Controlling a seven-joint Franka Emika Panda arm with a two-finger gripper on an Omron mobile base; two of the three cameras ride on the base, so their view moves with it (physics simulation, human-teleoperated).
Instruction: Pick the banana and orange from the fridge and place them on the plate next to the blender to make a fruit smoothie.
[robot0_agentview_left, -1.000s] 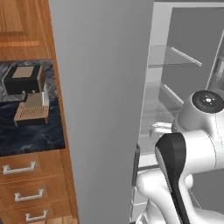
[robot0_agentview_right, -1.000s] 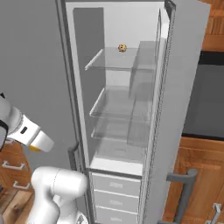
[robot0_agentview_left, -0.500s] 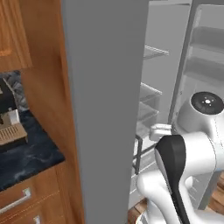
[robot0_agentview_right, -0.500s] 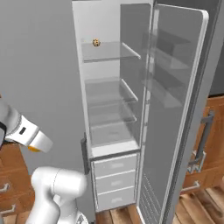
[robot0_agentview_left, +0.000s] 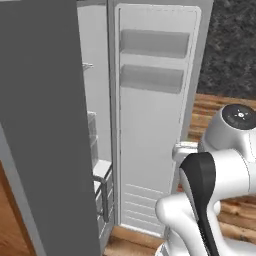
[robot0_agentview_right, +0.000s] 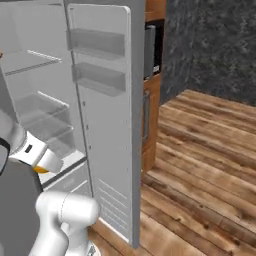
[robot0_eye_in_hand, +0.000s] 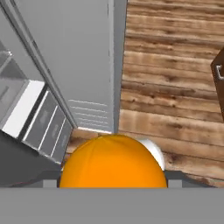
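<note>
Your claw (robot0_eye_in_hand: 113, 186) holds the orange (robot0_eye_in_hand: 113, 162) tight against the palm, jaws spread to its width so it rides secure while the base turns. The fridge (robot0_agentview_left: 155, 125) sits just ahead of the claw, door open; plate and blender lie elsewhere, so carry on.

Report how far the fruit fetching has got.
Done: the fridge stands open and the orange is out of it. In hand: the orange sits right at the gripper in the hand view, with wooden floor beyond. Left: putting it on the plate, then fetching the banana.
</note>
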